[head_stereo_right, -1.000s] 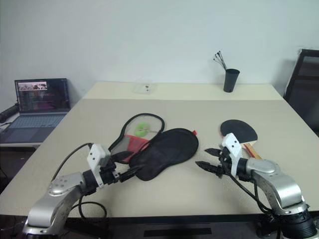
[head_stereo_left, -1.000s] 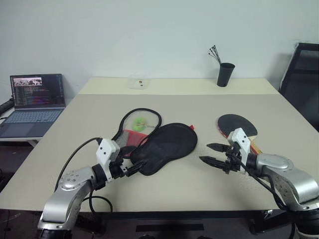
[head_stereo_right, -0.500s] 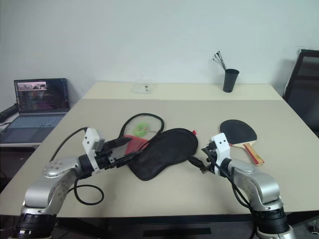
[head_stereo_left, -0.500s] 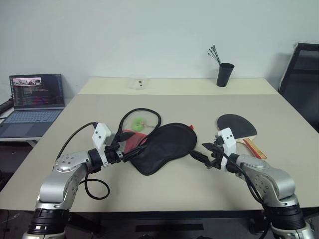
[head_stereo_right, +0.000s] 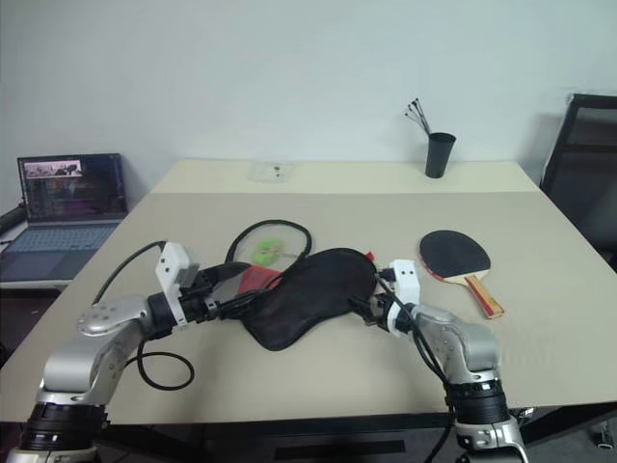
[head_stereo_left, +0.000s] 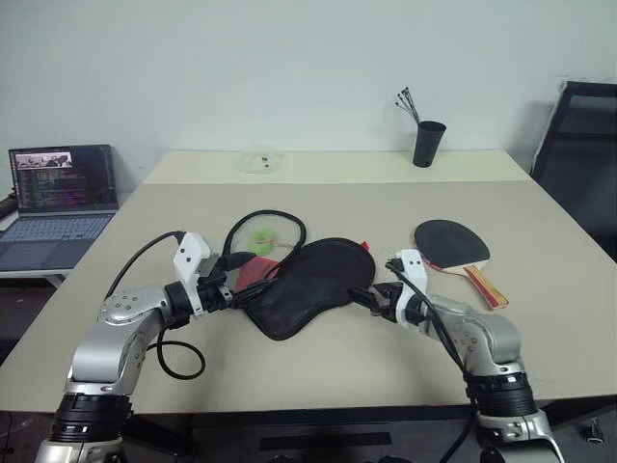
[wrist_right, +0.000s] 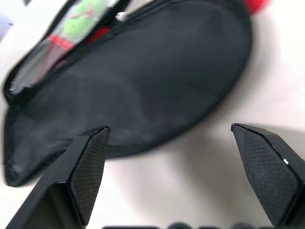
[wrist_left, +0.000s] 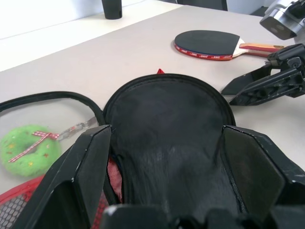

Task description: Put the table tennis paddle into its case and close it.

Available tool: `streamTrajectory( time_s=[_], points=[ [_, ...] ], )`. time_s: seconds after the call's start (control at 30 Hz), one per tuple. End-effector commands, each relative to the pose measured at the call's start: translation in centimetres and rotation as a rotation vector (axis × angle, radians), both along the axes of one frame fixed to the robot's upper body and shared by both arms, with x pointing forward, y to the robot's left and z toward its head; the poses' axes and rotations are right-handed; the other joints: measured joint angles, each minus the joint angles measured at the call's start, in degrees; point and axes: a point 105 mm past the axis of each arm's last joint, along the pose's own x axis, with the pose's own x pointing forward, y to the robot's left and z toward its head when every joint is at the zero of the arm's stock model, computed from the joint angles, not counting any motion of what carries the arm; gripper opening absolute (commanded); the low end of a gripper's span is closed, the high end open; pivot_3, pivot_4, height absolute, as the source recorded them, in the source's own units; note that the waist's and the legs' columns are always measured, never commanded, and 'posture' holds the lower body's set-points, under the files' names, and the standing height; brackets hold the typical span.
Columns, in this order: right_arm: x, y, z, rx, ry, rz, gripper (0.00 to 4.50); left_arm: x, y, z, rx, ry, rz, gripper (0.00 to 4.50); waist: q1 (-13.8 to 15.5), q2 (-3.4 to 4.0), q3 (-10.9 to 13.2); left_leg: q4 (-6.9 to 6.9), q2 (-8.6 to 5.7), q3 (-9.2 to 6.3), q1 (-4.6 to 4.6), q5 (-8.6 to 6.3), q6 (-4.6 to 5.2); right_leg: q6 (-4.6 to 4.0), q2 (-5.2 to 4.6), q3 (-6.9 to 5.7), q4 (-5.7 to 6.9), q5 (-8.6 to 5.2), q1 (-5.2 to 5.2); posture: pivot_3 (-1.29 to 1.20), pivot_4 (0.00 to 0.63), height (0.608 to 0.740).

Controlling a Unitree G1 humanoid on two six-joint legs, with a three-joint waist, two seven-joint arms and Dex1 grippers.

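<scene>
The case (head_stereo_left: 313, 280) lies open in the middle of the table, with its black half on top and its mesh and red half (head_stereo_left: 253, 253) spread out to the left. The table tennis paddle (head_stereo_left: 446, 241) lies flat to the right of it, outside the case, handle pointing to the front right. My left gripper (head_stereo_left: 249, 282) is open, one finger on each side of the case's narrow end (wrist_left: 167, 157). My right gripper (head_stereo_left: 364, 295) is open just off the case's round right edge (wrist_right: 157, 81), pointing at it and holding nothing.
A green round toy (head_stereo_left: 262, 237) sits under the mesh. A laptop (head_stereo_left: 58, 183) stands on a side table at the left. A black cup with pens (head_stereo_left: 427, 143) and a small clear box (head_stereo_left: 258, 159) stand at the table's far edge. A black chair (head_stereo_left: 583, 135) is at the right.
My right gripper swung left from beside the paddle to the case's round edge, rolling and opening wider. My left gripper moved up along the case's narrow end.
</scene>
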Motion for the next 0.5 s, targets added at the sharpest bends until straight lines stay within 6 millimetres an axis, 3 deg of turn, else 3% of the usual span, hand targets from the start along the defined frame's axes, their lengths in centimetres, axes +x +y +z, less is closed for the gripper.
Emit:
streamTrajectory(
  time_s=[0.03, 0.13, 0.37, 0.5],
  points=[
    [0.0, 2.4, 1.3, 0.037, -0.028, 0.06, 4.47, -0.1, 0.2, 1.7, 0.023, -0.068, 0.002, 4.05, -0.02, 0.0, 0.0, 0.0, 0.0, 0.02, 0.0, 0.0, 0.0, 0.0, 0.0, 0.02, 0.0, 0.0, 0.0, 0.0, 0.15, 0.74],
    [-0.2, 3.7, 1.4, 0.037, -0.03, 0.091, 4.47, -0.1, 0.3, 1.8, 0.027, -0.069, 0.002, 4.05, -0.01, 0.0, 0.0, 0.0, 0.0, 0.03, 0.0, 0.0, 0.0, 0.0, 0.0, 0.04, -0.01, 0.0, -0.01, 0.0, 0.15, 0.74],
    [-0.3, 4.7, 1.9, 0.071, -0.028, 0.102, 4.47, 0.0, 0.1, 1.6, 0.025, -0.074, 0.002, 4.05, 0.01, 0.0, 0.0, 0.0, -0.02, 0.05, 0.0, 0.0, 0.0, -0.01, -0.03, 0.05, -0.01, 0.01, -0.01, 0.0, 0.15, 0.74],
    [0.1, 4.2, 2.1, 0.104, -0.007, 0.053, 3.53, 0.0, -0.2, 1.3, 0.022, -0.076, -0.004, 4.05, 0.01, 0.0, 0.0, -0.01, -0.01, 0.04, 0.0, 0.0, 0.0, -0.01, -0.03, 0.05, -0.01, 0.01, -0.01, 0.0, 0.15, 0.74]
  ],
)
